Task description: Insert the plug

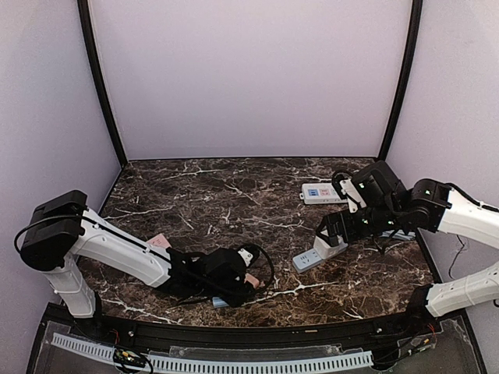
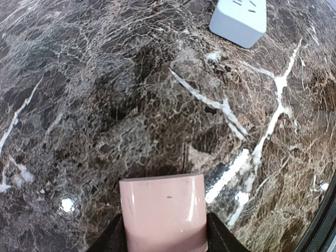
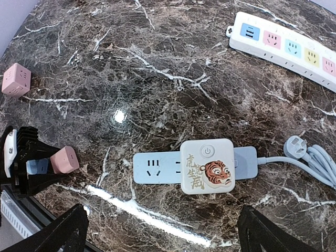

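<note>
My left gripper (image 2: 163, 233) is shut on a pink plug block (image 2: 161, 210) and holds it low over the marble table near the front edge; it also shows in the top view (image 1: 243, 278). A light blue power strip (image 3: 157, 167) lies to its right, with a white tiger-print adapter (image 3: 207, 166) sitting on its middle and one free socket at its left end. The strip's near end shows in the left wrist view (image 2: 239, 18). My right gripper (image 3: 163, 220) hangs wide open and empty above the strip, and shows in the top view (image 1: 331, 231).
A white strip with coloured sockets (image 3: 286, 44) lies at the back right. A loose pink cube (image 3: 14, 80) sits at the left. The blue strip's grey cable and plug (image 3: 307, 157) coil to the right. The table's front rail (image 1: 257, 331) is close to my left gripper.
</note>
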